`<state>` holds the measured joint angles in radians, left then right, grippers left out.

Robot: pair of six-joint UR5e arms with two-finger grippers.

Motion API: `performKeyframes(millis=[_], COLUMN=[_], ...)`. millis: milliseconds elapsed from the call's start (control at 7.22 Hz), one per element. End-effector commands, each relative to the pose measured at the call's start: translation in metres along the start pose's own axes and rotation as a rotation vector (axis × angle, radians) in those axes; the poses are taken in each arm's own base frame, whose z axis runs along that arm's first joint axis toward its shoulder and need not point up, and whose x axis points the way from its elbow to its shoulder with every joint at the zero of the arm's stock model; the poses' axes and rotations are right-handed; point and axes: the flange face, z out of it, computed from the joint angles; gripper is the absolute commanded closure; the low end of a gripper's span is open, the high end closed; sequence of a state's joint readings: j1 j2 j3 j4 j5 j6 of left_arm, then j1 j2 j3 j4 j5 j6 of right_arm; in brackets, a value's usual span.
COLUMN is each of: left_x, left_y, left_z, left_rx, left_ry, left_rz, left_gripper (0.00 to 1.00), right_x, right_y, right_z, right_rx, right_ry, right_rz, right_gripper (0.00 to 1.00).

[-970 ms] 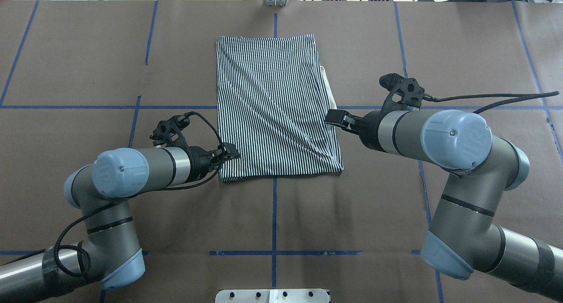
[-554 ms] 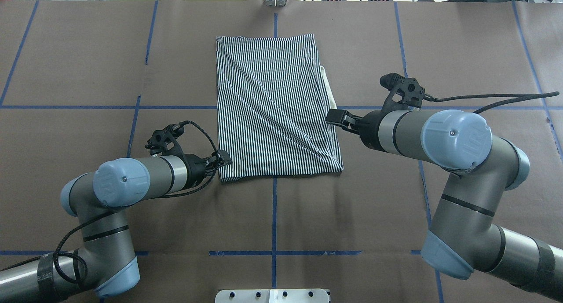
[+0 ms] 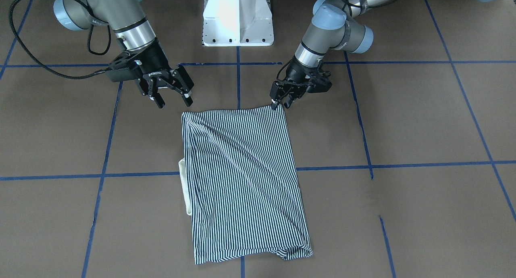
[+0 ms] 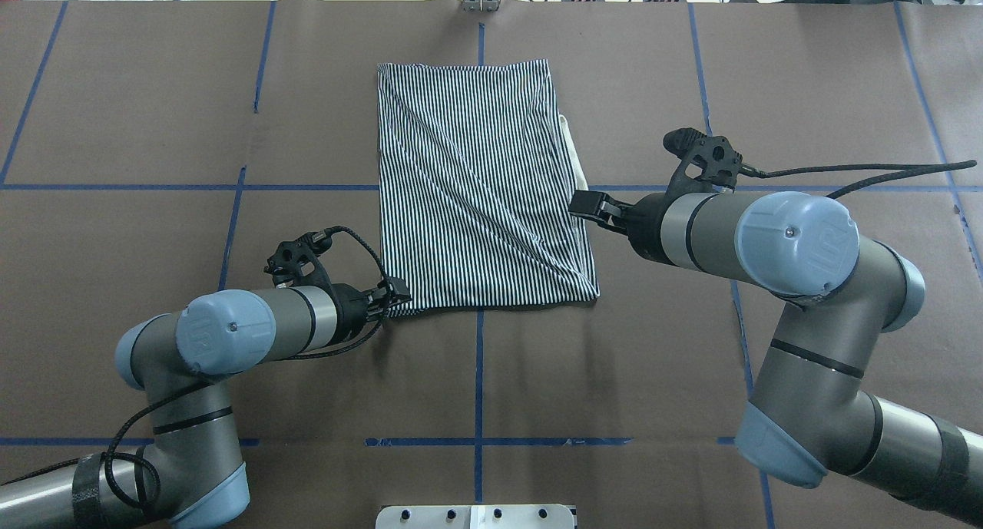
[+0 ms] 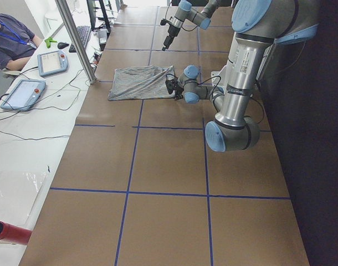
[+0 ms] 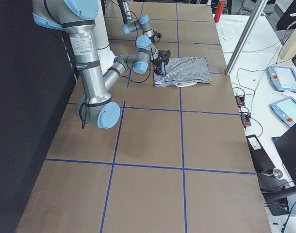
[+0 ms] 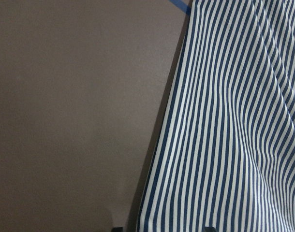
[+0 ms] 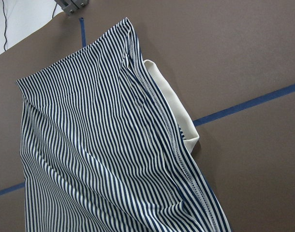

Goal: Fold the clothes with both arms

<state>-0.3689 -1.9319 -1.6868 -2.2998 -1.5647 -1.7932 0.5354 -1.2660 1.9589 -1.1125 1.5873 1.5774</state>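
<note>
Lining up my black left gripper (image 4: 399,289), spread, on the striped navy-and-white polo shirt's (image 4: 476,176) seven-o'clock corner; right gripper (image 4: 577,203) spread too; pinch every layer.

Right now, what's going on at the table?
A striped polo shirt lies on the table, already folded into a narrow rectangle. The left gripper is down at the shirt's near left corner, fingers apart, nothing pinched that I can see. The right gripper hangs open above the shirt's right side, not touching it.
</note>
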Motion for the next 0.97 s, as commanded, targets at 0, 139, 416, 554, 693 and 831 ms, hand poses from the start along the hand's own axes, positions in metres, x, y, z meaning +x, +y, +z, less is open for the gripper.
performKeyframes(millis=[0, 139, 416, 554, 693, 831], left_x=[0.0024, 0.0028, 0.0024, 0.0062, 0.0072, 0.0110], left_y=[0.0040, 0.0041, 0.0032, 0.0041, 0.0043, 0.0042], left_z=[0.0008, 0.0013, 0.0017, 0.0012, 0.0011, 0.0005], left_rx=[-0.005, -0.005, -0.005, -0.007, -0.007, -0.007], left_ry=[0.002, 0.002, 0.000, 0.006, 0.007, 0.012], left_rz=[0.002, 0.002, 0.001, -0.002, -0.015, -0.030], left_gripper=[0.37, 0.40, 0.41, 0.41, 0.40, 0.40], right_x=[0.0016, 0.0016, 0.0016, 0.0016, 0.0014, 0.0016], right_y=[-0.0001, -0.0001, -0.0003, -0.0003, -0.0003, -0.0003], right_z=[0.0005, 0.0005, 0.0005, 0.0005, 0.0003, 0.0005], right_rx=[0.001, 0.001, 0.003, 0.003, 0.003, 0.003], right_ry=[0.004, 0.004, 0.004, 0.004, 0.002, 0.004], right_rz=[0.000, 0.000, 0.000, 0.000, 0.000, 0.000], right_gripper=[0.02, 0.02, 0.02, 0.02, 0.02, 0.02])
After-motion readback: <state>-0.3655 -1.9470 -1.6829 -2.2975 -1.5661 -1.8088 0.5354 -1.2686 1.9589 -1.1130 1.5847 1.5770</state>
